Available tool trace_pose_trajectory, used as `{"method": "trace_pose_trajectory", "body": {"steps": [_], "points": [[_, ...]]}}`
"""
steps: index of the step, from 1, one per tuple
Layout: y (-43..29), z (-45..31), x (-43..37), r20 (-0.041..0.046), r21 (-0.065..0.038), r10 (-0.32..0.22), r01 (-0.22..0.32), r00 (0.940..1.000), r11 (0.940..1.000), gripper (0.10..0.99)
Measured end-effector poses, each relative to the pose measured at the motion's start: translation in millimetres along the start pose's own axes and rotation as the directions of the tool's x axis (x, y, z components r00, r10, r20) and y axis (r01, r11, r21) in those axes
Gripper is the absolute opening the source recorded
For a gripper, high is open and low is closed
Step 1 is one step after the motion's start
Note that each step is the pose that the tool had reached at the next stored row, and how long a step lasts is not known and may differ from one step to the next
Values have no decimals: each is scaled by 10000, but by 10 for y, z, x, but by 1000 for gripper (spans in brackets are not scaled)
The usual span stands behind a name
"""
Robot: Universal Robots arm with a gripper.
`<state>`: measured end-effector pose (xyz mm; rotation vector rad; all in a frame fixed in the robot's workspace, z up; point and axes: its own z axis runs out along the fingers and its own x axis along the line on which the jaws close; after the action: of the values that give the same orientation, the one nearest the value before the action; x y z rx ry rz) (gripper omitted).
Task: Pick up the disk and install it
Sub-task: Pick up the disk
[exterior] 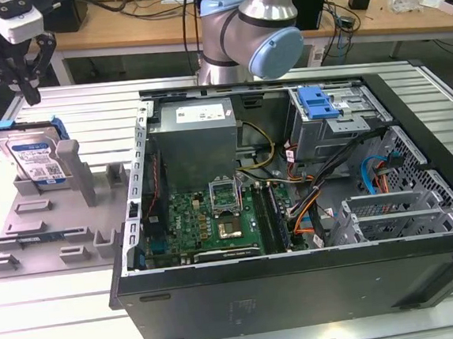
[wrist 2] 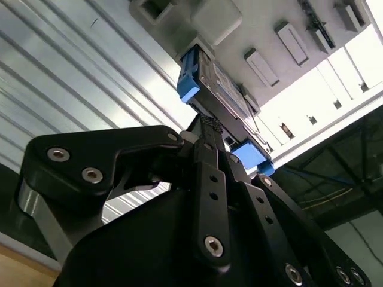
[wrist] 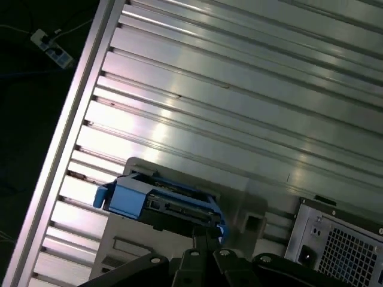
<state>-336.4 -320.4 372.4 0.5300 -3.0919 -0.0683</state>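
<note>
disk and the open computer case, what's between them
In the exterior view, a tall grey post and a shorter grey post stand between the disk and the computer case.

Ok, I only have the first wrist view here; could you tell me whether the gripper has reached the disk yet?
Observer: Not yet. In the exterior view the gripper hangs above the disk, with a gap between them.
Operator: Thank you. How does the disk sit?
Observer: It stands on edge, leaning back, in a slot of the grey holder.
Operator: And where is the case from there?
Observer: The open case lies to the exterior view's right of the holder, and a blue latch sits on its drive cage.
</note>
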Motion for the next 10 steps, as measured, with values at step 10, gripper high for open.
{"method": "trace_pose_trajectory", "body": {"steps": [10], "points": [[0, 0, 0, -104, -22, -2415, 2414, 9704, 9704, 416]]}}
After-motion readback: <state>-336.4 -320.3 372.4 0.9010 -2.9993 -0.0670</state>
